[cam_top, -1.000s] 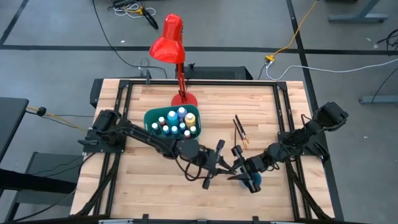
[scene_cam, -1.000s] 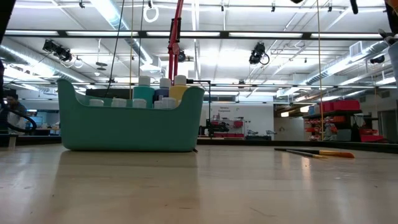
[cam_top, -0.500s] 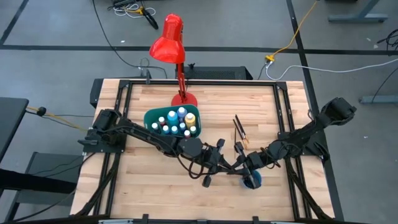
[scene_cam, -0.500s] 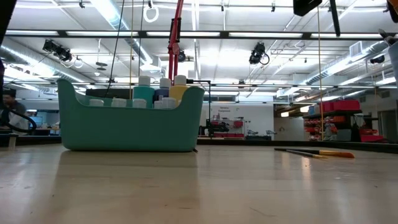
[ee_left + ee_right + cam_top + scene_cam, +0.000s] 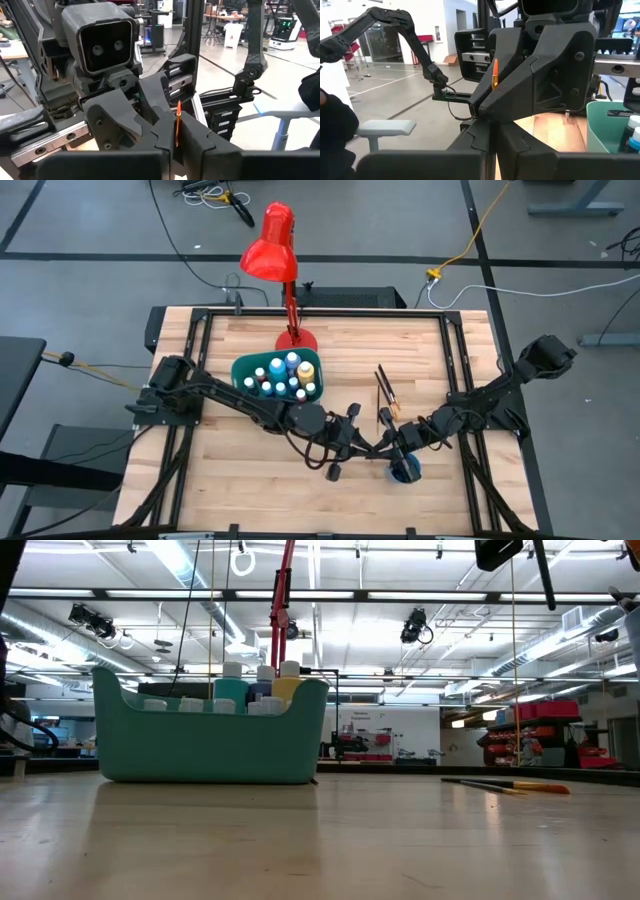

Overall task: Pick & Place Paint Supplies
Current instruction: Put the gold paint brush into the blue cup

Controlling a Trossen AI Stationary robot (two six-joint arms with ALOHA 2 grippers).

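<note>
Bin of bottles sits behind both, apparently brush-gripping, end effectors.

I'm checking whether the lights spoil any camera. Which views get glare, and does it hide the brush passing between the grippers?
Low view: bright ceiling strips behind the teal bin, dulling nothing on the table. Both wrist views: pale background, yet the orange-tipped brush between the dark fingers reads plainly. High view: even light.
</note>
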